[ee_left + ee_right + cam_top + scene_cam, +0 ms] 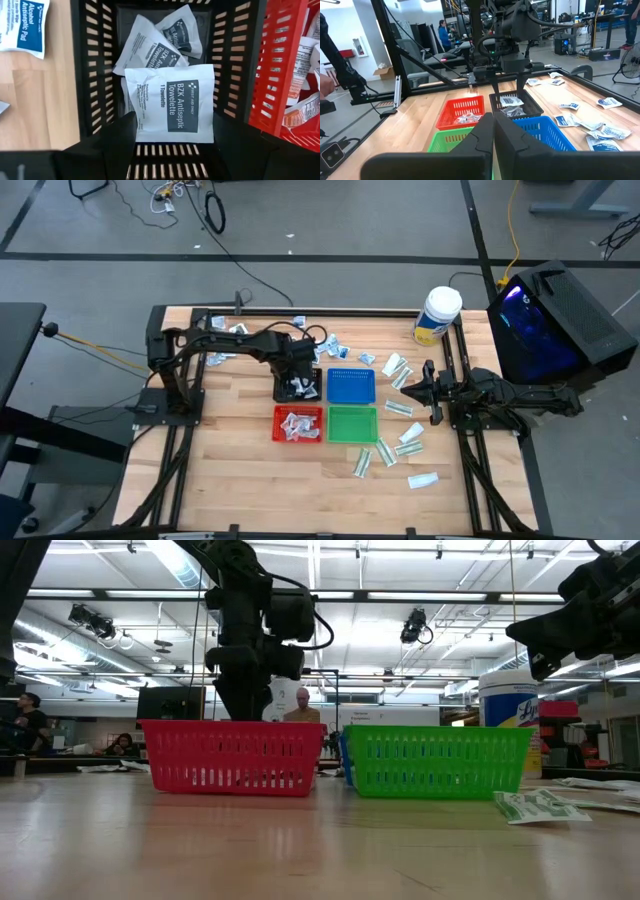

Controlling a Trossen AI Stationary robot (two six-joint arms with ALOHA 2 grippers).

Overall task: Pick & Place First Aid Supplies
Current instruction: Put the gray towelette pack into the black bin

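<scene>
Left gripper (172, 145), jaws apart, hovers centre-frame over black tray (80, 75); towelette (170, 102) should drop squarely inside. Right gripper (493, 125) waits shut.

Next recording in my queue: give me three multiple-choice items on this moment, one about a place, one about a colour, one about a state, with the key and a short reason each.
1. Where is the left hand?
A. over the black tray
B. over the green tray
C. beside the jar

2. Which tray lies directly behind the green tray?
A. red
B. blue
C. black

3. How is the right hand?
A. open
B. shut on a packet
C. shut, empty

Key: 1 A, the left hand hangs above the black tray, where an antiseptic towelette packet lies. 2 B, the high view shows blue behind green. 3 C, its fingers meet with nothing between.
</scene>
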